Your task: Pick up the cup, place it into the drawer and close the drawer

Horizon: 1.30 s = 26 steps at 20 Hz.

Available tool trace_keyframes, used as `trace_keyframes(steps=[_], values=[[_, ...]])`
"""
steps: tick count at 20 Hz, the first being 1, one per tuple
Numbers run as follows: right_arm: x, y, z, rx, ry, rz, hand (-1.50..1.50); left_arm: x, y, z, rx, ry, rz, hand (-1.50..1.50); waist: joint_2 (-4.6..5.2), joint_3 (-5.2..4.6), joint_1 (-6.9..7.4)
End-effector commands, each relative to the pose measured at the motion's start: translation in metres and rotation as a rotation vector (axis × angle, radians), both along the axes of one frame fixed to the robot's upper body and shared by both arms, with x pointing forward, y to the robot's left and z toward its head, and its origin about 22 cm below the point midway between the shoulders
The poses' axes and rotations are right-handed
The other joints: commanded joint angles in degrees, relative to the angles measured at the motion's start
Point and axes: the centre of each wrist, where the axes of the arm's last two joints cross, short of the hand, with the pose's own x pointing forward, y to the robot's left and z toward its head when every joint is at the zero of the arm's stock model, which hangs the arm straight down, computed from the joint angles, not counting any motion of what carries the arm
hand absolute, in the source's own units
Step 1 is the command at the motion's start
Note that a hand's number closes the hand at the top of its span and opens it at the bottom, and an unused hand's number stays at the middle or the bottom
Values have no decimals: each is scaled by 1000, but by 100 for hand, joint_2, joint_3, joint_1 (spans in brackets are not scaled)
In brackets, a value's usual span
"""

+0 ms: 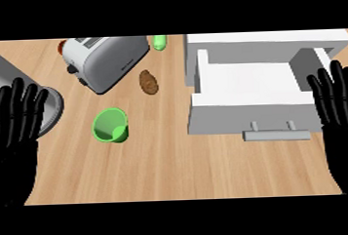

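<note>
The green cup (110, 125) is standing upright on the wooden counter (171, 168), its open mouth facing up, well apart from both hands. It is sitting left of the white drawer (251, 82), which is standing pulled open, its pale inside showing and its grey bar handle (276, 134) pointing toward the lower edge. The cabinet body behind the drawer is ending just inside the right side, so its full width is showing.

The left hand (15, 130) is resting at the view's left edge, fingers straight and spread apart, holding nothing; its wrist is being cut off by the lower edge. The right hand (340, 104) is resting at the right edge in the same way, fingers straight and apart, partly cut off by the frame.

A silver toaster (103, 61) is lying above the cup, and a brown oval item (148, 82), hard to identify, is sitting just beside it. A small green thing (160, 42) near the top is partly cut off. A reddish object (62, 46) is peeking out behind the toaster, mostly hidden. A grey round rim (52, 106) is showing behind the left hand, largely covered by it.
</note>
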Motion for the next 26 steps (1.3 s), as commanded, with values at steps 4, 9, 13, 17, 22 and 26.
trace_keyframes(steps=[4, 9, 13, 17, 22, 26], values=[[11, 4, 14, -10, -47, 10, -150, 3, 22, 6, 3, -23, -238, -150, 33, 107, -29], [5, -2, -5, -77, 102, 140, -150, 36, 29, -22, -196, 229, -276, -150, 52, 108, -110], [18, -2, -10, -64, 115, 144, -150, 65, 47, -47, -221, 232, -279, -150, 51, 108, -88], [28, -10, 15, -73, 108, 145, -150, 76, 49, -74, -161, 291, -246, -150, 46, 108, -97], [39, -1, -12, -81, 84, 147, -150, 84, 49, -100, -145, 343, -220, -150, 43, 110, -72], [62, -23, 0, -82, 79, 144, -150, 89, 42, -118, -156, 397, -199, -150, 46, 110, -62]])
